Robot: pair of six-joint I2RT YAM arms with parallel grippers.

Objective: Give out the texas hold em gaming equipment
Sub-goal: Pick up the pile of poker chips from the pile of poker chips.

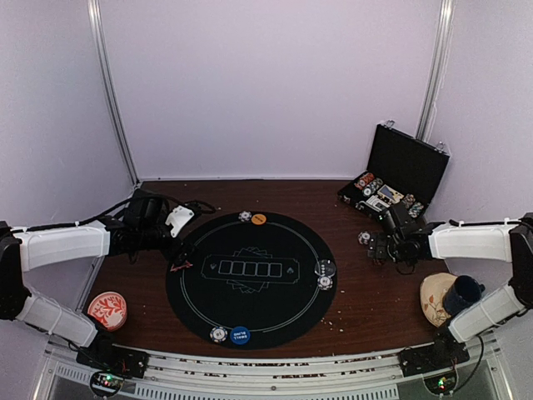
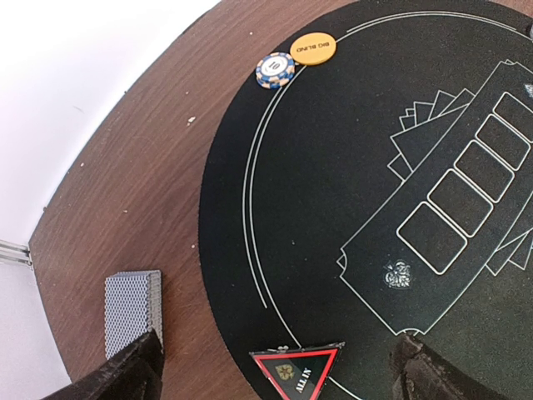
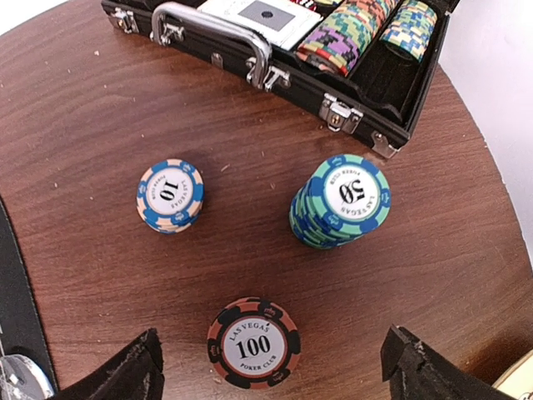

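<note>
**Top external view.** Round black felt mat (image 1: 250, 312) on the brown wooden desk (image 1: 350, 300). Three places on the mat's rim are furnished with an orange button disc (image 1: 259, 219), a blue button disc (image 1: 240, 335) and a clear button disc (image 1: 325, 268). Each has a striped poker chip (image 1: 245, 216) just beside it. Red triangle marker (image 1: 181, 267) at the mat's left edge. Open black chip case (image 1: 408, 171) at far right. Left end effector (image 1: 171, 246) above the marker. Right end effector (image 1: 375, 247) between case and mat. Finger spread cannot be read here.

**Left wrist view.** Left end effector spread wide, holding nothing. The marker, lettered ALL IN, lies between its fingers. Grey-blue-backed card deck (image 2: 132, 310) rests on the desk just outside one finger, off the mat. The top view does not show this deck.

**Right wrist view.** Right end effector equally wide and empty, poised over a short red-and-black 100 chip stack (image 3: 253, 342). Blue-and-cream 10 chip stack (image 3: 170, 196) and taller green 50 chip stack (image 3: 341, 200) stand apart from it, nearer the case. Denominations are legible here.

**Hazards.**
- An off-centre closure on the 100 stack could shear it and scatter chips.
- The flat marker may slip a pinch or drag the felt.
- A descending left finger could clip the deck.
</note>
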